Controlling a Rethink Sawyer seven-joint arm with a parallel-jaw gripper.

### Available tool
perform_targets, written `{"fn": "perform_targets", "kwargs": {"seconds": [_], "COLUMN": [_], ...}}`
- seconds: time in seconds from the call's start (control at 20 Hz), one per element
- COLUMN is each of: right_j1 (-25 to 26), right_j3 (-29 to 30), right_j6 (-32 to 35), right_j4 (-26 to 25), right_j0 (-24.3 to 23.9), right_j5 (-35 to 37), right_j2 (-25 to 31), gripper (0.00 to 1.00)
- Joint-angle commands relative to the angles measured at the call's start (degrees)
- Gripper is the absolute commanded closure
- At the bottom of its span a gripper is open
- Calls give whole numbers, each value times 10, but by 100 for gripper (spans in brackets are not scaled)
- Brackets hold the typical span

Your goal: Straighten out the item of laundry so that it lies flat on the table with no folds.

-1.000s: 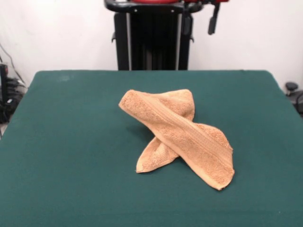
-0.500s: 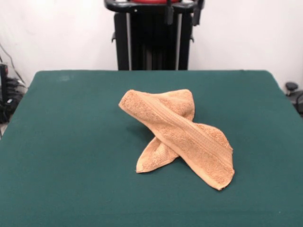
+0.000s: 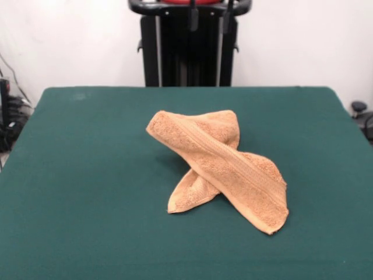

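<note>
Front view: the orange-tan terry towel (image 3: 224, 169) lies folded over itself mid-bench (image 3: 87, 175). The tool (image 3: 210, 20) hangs high at the far edge, well apart from it, fingers spread and empty.

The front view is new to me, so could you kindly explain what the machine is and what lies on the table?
This one picture is taken from across the table, facing the robot. The black column at the top is the pedestal of a one-armed robot. Only the two dark tips of its gripper show at the top edge, set apart, so it looks open and holds nothing. On the green table lies an orange-tan towel, folded over itself so two strips cross. Nothing touches it. The job is to spread it flat, and that has not been done yet.
</note>
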Motion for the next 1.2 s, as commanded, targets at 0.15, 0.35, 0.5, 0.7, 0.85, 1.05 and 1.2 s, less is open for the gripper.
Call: {"fn": "perform_targets", "kwargs": {"seconds": [0.15, 0.35, 0.5, 0.7, 0.85, 1.05, 1.2], "right_j1": [39, 39, 32, 29, 31, 33, 34], "right_j3": [38, 33, 33, 31, 26, 25, 29], "right_j6": [53, 62, 56, 22, 2, -6, -7], "right_j4": [-20, -24, -27, -30, -34, -41, -43], "right_j0": [-20, -16, -22, -49, -68, -80, -87], "right_j5": [-7, 1, 10, 20, 27, 26, 19], "right_j2": [30, 26, 26, 38, 46, 53, 58], "gripper": [0, 0, 0, 0, 0, 0, 0]}}
